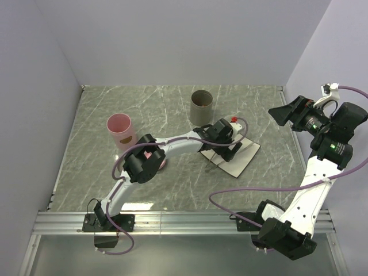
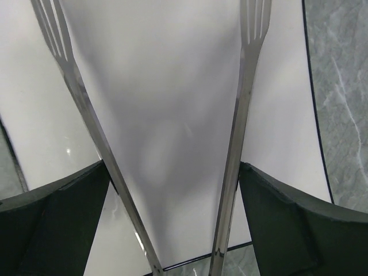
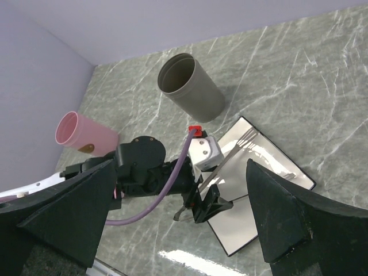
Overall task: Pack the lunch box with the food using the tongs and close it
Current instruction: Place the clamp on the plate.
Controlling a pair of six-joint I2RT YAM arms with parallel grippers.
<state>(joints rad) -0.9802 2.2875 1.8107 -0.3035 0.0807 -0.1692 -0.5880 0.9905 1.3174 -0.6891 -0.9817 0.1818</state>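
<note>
Tongs put down, I judge: left gripper (image 2: 173, 165) straddles the tongs (image 2: 241, 115) on the plate (image 2: 167, 69), firm grip or not: cannot tell; right gripper (image 1: 280, 114) hovers, released. Next: with jaws open, rise away.

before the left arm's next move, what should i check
1. tongs between the jaws of left gripper: ok
2. firm grip on tongs: cannot tell
3. tong tips over plate, nothing between them: ok
4. food, lunch box located: cannot tell
5. right gripper open, away from plate: ok
</note>
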